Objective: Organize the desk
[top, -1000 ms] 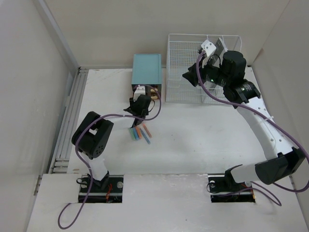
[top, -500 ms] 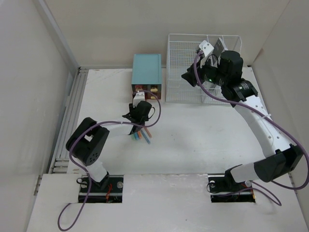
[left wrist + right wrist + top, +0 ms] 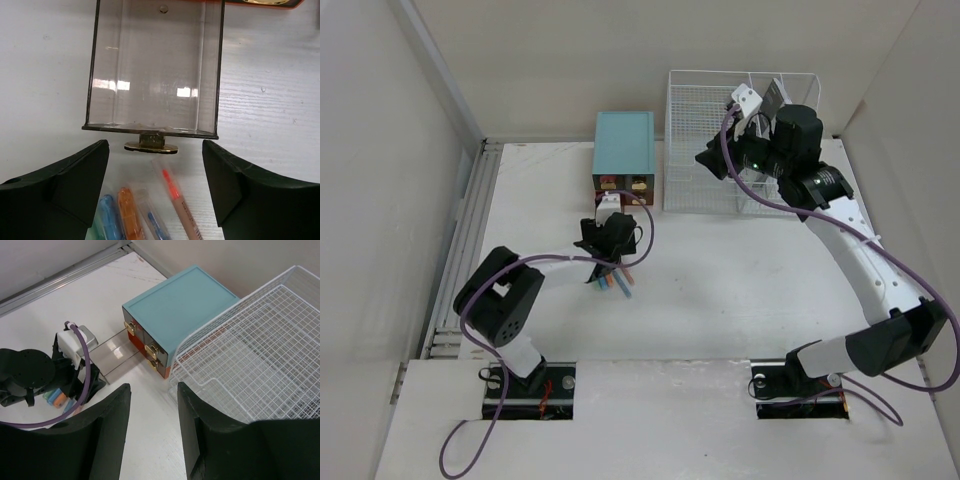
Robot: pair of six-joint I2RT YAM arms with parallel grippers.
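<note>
Now the left claw (image 3: 154,149) is seen spread wide, with a dark finger at each side of the wrist view and nothing pinched between them. A clear drawer (image 3: 155,65) is shown pulled out of the teal drawer box (image 3: 625,142), its bottom bare and glossy. A small brass handle (image 3: 151,146) is fixed to its front edge. The handle is framed between the two fingers but is touched by neither.

Just in front of the handle, a row of pens is laid flat on the bench (image 3: 740,290): a blue pen (image 3: 107,220), an orange pen (image 3: 129,215), a clear pen (image 3: 150,220) and a red-tipped pen (image 3: 177,200). They are set side by side and partly cut off by the frame's lower edge.

Over on the other side, the right claw (image 3: 153,390) is held high and likewise spread, with nothing caught in it. Below it, the box's closed drawer fronts and the near corner of the white wire-mesh rack (image 3: 250,355) are seen. Box and rack are parked just beside each other at the far end.

As for the bench itself, the white top is spread from the arm bases to the back wall. Silver rails (image 3: 465,250) are run along its left edge.
</note>
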